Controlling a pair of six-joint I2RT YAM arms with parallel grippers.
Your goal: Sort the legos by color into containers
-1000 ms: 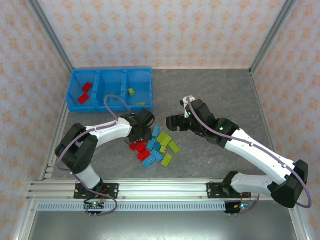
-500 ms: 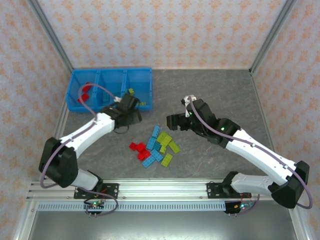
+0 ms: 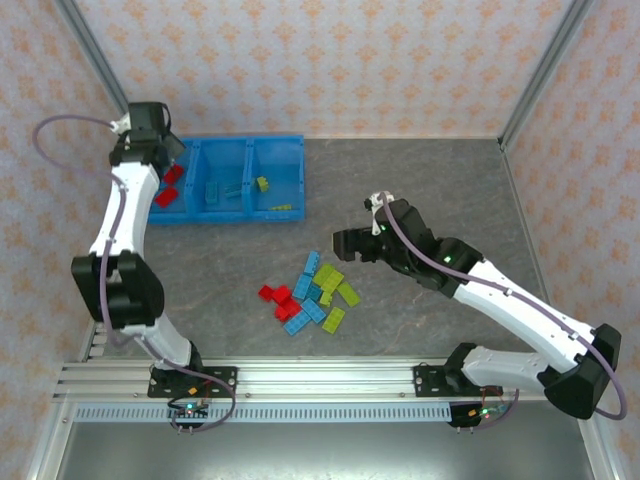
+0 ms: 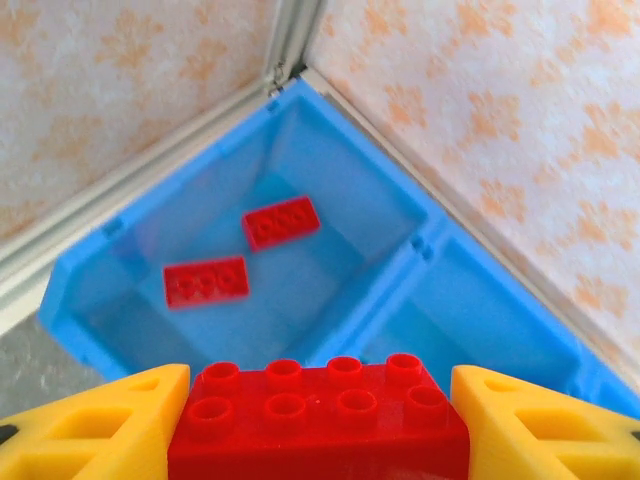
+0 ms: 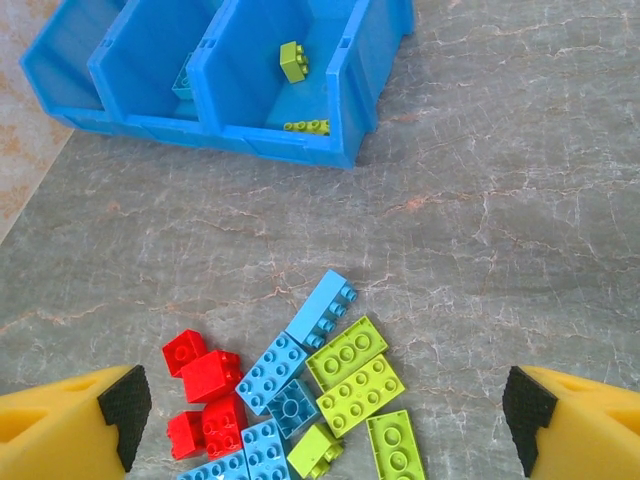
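Carried away from the loose pile of red, light-blue and lime bricks (image 3: 310,295), a red studded plastic brick (image 4: 318,400) sits clamped in the left gripper (image 4: 320,440). It hangs above the end compartment (image 4: 330,170) of the bright blue plastic three-bin tray (image 3: 292,176), where two red bricks (image 4: 281,222) already lie. The drop-off is in hand, and the next move probably calls for lowering and releasing. The right gripper (image 3: 343,243) hovers near the pile, jaws apart.

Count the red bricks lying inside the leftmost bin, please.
2. One red brick lies near the far corner of the bin, the other beside it. A third red brick is held above in the left gripper, hiding the near floor.
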